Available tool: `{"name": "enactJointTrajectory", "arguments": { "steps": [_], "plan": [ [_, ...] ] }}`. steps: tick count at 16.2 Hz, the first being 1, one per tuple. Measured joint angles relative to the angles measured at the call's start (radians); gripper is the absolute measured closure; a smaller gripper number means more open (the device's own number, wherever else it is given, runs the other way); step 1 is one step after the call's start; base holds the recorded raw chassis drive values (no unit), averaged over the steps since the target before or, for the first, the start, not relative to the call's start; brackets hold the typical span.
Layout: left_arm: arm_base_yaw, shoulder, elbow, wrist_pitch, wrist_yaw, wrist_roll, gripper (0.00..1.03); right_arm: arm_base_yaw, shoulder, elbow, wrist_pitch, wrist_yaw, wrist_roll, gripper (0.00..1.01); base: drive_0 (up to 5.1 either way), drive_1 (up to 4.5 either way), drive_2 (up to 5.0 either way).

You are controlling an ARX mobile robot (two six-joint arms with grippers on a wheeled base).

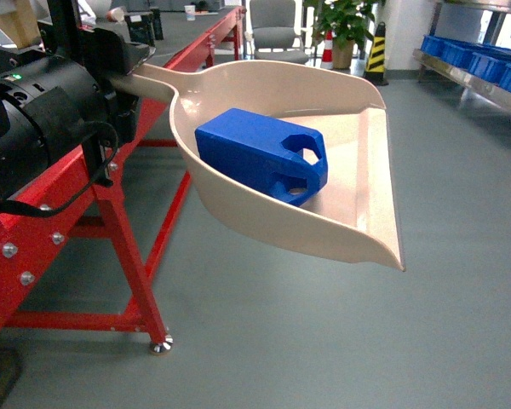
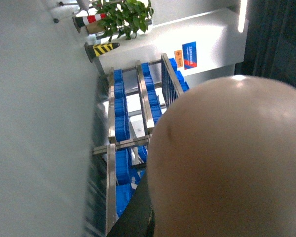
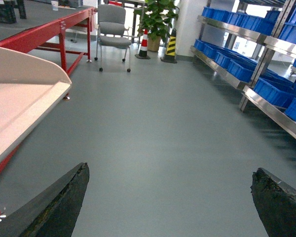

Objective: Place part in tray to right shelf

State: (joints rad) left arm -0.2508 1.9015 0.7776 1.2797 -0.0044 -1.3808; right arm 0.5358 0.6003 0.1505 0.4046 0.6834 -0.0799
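The beige dustpan-shaped tray (image 1: 358, 230) hangs in the air over the floor, tilted. My left gripper (image 1: 119, 81) is shut on its handle at the upper left. The bright-blue part (image 1: 255, 153) lies inside the scoop against its back wall, handle hole toward the flat lip. In the left wrist view the tray's rounded back (image 2: 232, 158) fills the right side, with one dark finger (image 2: 138, 217) beside it. My right gripper (image 3: 170, 175) is open over bare floor, holding nothing; the tray's lip (image 3: 19, 103) shows at its left. The steel right shelf (image 3: 271, 106) runs along the far right (image 1: 477, 81).
A red-framed workbench (image 1: 111, 196) stands at the left, under and behind the tray. Blue crates (image 3: 227, 66) fill the shelf levels. A grey chair (image 3: 112, 29), a potted plant (image 3: 155, 19) and a striped cone (image 3: 144, 42) stand at the back. Grey floor lies between bench and shelf.
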Motion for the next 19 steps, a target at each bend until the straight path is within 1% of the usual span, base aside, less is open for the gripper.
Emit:
{"name": "enactJointTrajectory", "arguments": {
  "steps": [18, 19],
  "plan": [
    [-0.003, 0.001, 0.000, -0.008, 0.004, 0.000, 0.89, 0.000, 0.002, 0.000, -0.005, 0.000, 0.000, 0.03, 5.0, -2.39, -2.4],
    [-0.002, 0.001, 0.000, 0.007, 0.002, -0.002, 0.89, 0.000, 0.000, 0.000, 0.000, 0.000, 0.000, 0.03, 4.9, -2.50, -2.5]
  ]
}}
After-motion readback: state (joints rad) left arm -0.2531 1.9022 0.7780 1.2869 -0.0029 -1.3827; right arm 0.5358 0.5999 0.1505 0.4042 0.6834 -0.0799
